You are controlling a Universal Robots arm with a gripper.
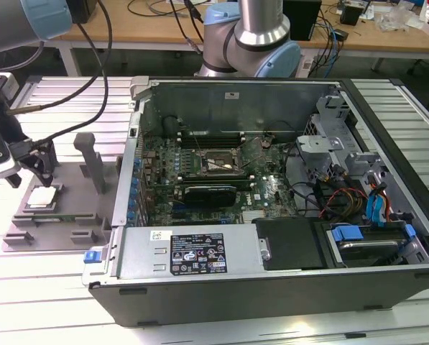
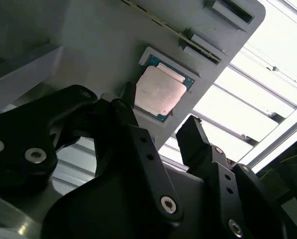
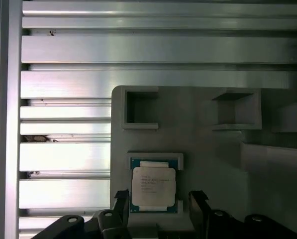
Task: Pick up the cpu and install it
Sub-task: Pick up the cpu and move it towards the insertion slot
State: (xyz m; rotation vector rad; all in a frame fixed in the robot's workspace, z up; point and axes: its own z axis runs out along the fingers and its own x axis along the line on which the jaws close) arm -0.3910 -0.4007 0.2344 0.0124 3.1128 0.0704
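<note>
The cpu [image 1: 43, 198] is a small silver-topped square chip lying flat in a recess of the grey fixture plate [image 1: 70, 188], at the exterior view's left, outside the computer case. My gripper [image 1: 39, 171] hangs just above it. In both wrist views the cpu [image 2: 160, 91] [image 3: 153, 185] lies in line with the gap between my two black fingers [image 2: 131, 124] [image 3: 198, 206]. The gripper [image 3: 160, 206] is open and nothing is held; its fingers do not touch the chip. The motherboard socket [image 1: 215, 164] sits inside the open case.
The open computer case [image 1: 271, 287] takes up the middle and the exterior view's right, with cables, drive bays and a dark card inside. One upright grey post stands on the fixture plate beside the cpu. The table is ribbed aluminium [image 3: 138, 50].
</note>
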